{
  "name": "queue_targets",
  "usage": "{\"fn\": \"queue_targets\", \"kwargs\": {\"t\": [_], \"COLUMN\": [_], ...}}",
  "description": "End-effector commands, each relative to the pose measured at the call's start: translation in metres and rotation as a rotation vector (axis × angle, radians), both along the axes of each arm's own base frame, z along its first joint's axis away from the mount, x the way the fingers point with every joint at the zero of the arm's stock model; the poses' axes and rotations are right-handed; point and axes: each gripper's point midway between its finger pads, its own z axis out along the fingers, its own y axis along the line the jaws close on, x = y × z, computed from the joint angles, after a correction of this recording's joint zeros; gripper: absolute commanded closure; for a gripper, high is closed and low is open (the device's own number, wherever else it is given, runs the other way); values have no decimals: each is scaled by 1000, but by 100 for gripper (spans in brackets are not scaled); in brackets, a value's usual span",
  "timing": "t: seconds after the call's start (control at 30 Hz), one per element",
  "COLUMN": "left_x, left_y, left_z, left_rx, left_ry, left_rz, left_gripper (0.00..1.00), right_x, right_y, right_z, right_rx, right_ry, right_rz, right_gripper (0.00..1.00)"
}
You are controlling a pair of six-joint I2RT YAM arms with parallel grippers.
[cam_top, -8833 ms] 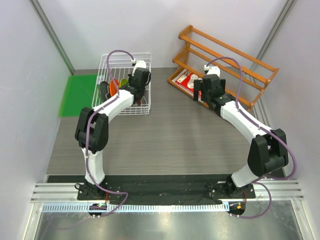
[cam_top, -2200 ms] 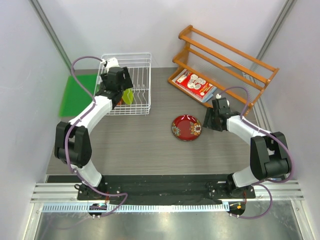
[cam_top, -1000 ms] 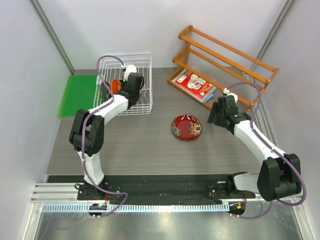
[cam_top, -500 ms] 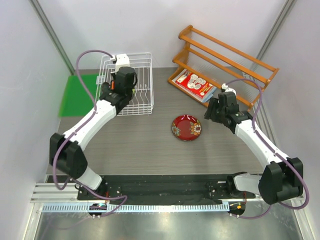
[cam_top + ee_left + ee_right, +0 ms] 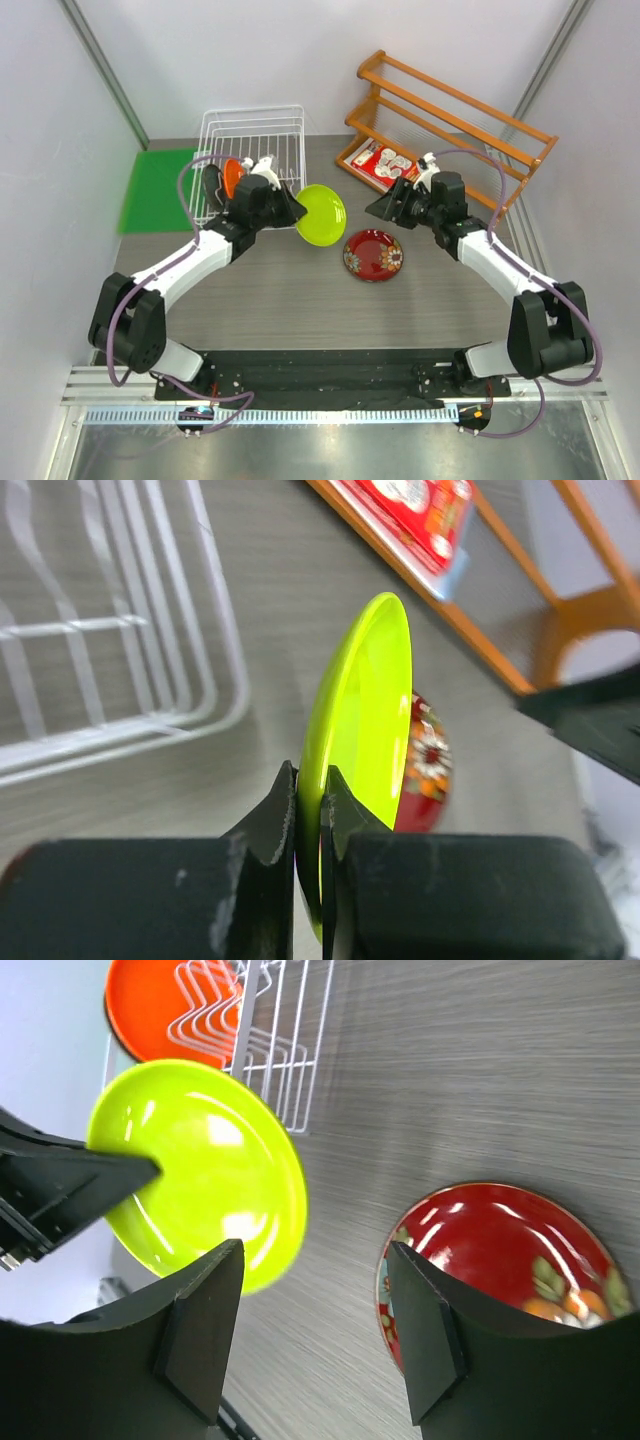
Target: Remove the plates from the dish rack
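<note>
plates update: the lime green plate is out of the dish rack now. half a second back the left arm was over the rack. now the left claw has the plate clamped by its rim, tilted, up over the table. that's just right of the rack and near the red plate, which already lies flat there. the right claw has swung round to face it, fingers apart and empty, so i'd guess a handoff is coming. that makes two out. the orange plate and a dark plate beside it are in the rack. the green one is glossy, shallow and plain, with a thin rim, and it looks slippery pinched that way.
</note>
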Motion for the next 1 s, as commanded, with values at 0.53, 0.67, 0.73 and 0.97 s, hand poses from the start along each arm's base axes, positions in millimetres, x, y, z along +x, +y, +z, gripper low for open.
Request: {"fn": "queue_targets", "kwargs": {"t": [0.53,0.67,0.73,0.97], "left_x": [-12,-10,-9,4], "left_y": [-68,-63,-57,3], "left_z": [25,24,17,15], "left_rx": [-420,-393,-342,-17], "left_ry": [3,0,17,-67], "left_rz": [-226,-206,-176,35], "left_gripper": [100,89,39,1], "right_x": [-2,0,-2,-13], "right_y": [44,35,21,-42], "right_z": [-14,-21,-31,-70], "right_rx": [251,213,128,-60], "right_ry": [-6,9,29,148], "right_rz": [178,113,55,-167], "right_gripper": [68,99,99,99]}}
